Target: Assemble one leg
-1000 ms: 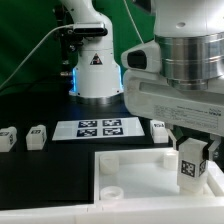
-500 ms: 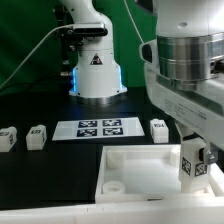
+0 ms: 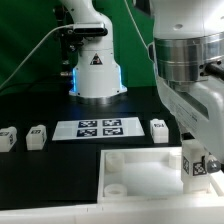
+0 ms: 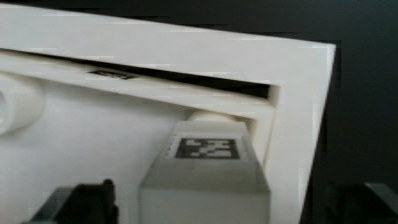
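My gripper [image 3: 199, 156] is part open around a white leg [image 3: 193, 168] with a square marker tag, at the right end of the large white tray-like top [image 3: 135, 160]. In the wrist view the leg [image 4: 210, 160] is between my dark fingers [image 4: 89, 200], close to the top's raised rim and corner [image 4: 294, 90]. A round socket [image 4: 11, 105] shows further along the top. Three more legs lie on the black table: two at the exterior view's left [image 3: 8, 139] [image 3: 37, 136] and one [image 3: 159, 129] behind the top.
The marker board [image 3: 97, 127] lies flat behind the top. The arm's base [image 3: 95, 70] stands at the back centre. Another round socket [image 3: 113, 188] sits in the top's near left corner.
My gripper has opened a little around the leg, at the top's right end. The other legs have not moved.
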You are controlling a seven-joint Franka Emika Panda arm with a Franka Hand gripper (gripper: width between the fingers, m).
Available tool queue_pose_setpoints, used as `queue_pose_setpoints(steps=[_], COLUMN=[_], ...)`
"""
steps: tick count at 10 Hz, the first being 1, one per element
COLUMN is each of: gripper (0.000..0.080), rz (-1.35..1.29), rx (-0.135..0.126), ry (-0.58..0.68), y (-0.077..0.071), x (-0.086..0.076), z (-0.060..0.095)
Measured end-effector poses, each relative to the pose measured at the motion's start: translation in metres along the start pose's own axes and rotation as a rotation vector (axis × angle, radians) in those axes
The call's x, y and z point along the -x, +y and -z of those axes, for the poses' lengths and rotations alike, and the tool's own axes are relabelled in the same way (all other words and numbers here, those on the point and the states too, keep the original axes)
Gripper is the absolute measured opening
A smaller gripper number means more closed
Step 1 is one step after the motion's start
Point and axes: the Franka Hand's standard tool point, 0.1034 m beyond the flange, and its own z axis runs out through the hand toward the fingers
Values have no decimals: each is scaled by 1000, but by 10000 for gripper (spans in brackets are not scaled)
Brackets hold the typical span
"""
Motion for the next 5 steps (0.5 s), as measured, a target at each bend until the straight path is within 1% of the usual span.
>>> queue_pose_setpoints(steps=[1, 3, 4, 5], gripper=[634, 645, 649, 649], rz=[44, 248, 388, 561], rx=[1, 13, 9, -3], ry=[0, 30, 63, 93], y=[0, 2, 1, 0], x=[0, 2, 6, 12], z=[0, -2, -3, -3])
